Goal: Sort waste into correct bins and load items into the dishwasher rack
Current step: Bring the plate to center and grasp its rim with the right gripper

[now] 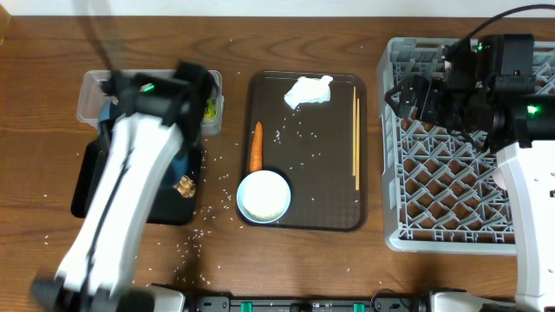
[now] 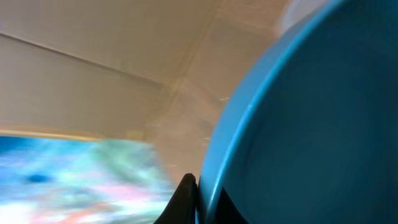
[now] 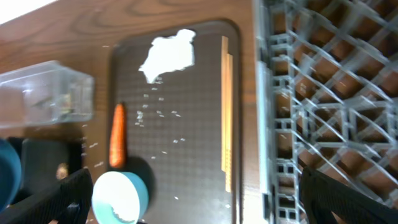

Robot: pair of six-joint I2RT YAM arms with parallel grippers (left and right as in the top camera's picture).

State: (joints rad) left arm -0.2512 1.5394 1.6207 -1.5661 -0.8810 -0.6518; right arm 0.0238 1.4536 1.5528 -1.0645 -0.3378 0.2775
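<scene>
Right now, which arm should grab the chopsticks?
Probably right. Its gripper is open and empty over the rack, close to the chopsticks. The left gripper is shut on the blue dish, far on the other side.

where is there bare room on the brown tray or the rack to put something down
Tray middle, between carrot and chopsticks, below the tissue: only stray rice. Also right of the cup. Rack: near half bare. Crowded: its far end under the right arm.
</scene>
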